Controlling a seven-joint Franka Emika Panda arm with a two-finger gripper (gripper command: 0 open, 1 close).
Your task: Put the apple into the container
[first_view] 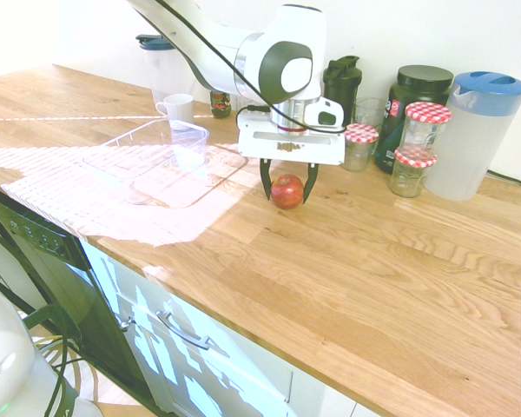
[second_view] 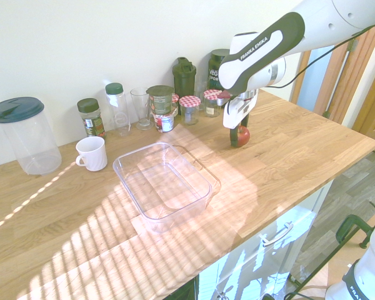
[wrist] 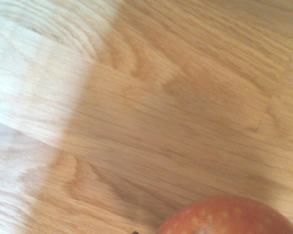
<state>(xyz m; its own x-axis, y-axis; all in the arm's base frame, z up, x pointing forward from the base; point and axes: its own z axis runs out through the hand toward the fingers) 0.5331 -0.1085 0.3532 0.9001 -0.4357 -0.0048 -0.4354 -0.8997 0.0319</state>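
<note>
Bench (first_view: 356,261): apple (first_view: 286,192) between gripper (first_view: 287,181) fingers | container (second_view: 163,186) nearer front edge than mug (second_view: 92,154)

Both exterior views are looking down on the wooden counter (first_view: 347,261) from different angles; wrist view is facing it close up.

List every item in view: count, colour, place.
round red apple: one, on the counter, between the end effector's fingers
clear plastic rectangular container: one, on the counter
white ceramic mug: one, near the container
clear jars with checked lids: at least three, red-and-white lids, by the wall
clear pitcher with blue lid: one, beside the jars
clear pitcher with dark lid: one, beyond the mug
dark shaker bottle: one, by the wall
black tub: one, beside the shaker
end effector: one, black fingers, around the apple
</note>
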